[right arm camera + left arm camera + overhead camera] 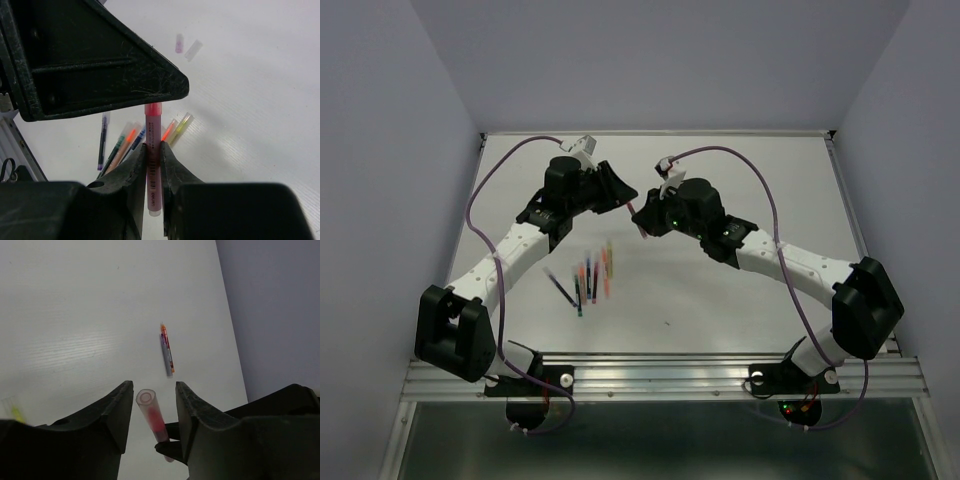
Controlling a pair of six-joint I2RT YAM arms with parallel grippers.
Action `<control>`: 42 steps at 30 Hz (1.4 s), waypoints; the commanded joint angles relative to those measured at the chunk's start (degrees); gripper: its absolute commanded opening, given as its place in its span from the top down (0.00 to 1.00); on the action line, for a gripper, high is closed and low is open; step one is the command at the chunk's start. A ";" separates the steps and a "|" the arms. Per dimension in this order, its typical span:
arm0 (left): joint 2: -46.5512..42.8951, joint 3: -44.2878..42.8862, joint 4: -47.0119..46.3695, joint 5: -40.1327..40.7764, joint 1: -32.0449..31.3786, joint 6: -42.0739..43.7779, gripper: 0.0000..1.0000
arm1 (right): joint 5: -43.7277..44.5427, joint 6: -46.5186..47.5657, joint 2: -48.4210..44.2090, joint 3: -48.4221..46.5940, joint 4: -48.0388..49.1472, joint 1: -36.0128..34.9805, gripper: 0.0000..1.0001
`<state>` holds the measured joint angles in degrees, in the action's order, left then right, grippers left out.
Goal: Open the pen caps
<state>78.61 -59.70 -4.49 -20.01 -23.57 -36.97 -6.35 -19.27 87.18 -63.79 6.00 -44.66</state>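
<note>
Loose pens nearby, left claw flanking cap

White table, lavender walls, aluminium rail along near edge.

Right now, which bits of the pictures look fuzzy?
Left wrist view: the yellow-green thing at the edge is fuzzy, the lying pen sharp. Right wrist view: the pink pen is crisp, the far caps blurry. Top view: the pens look smeared.
</note>
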 commanded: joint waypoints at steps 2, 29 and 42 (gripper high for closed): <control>-0.39 -1.03 -3.15 -0.29 -0.42 -0.47 0.56 | 1.69 -0.07 0.01 -1.07 3.93 0.63 0.99; -2.32 -0.94 -5.09 1.82 -0.95 -2.23 1.00 | 3.71 2.65 3.61 -4.15 4.20 0.63 0.63; 6.99 -13.76 -7.37 9.90 7.47 -1.26 1.00 | -7.96 2.13 -2.70 9.90 3.40 -1.56 0.99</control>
<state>82.32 -64.60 -3.90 -18.50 -23.11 -39.31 -6.20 -16.82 89.89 -61.73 13.04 -43.64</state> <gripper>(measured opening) 0.255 0.152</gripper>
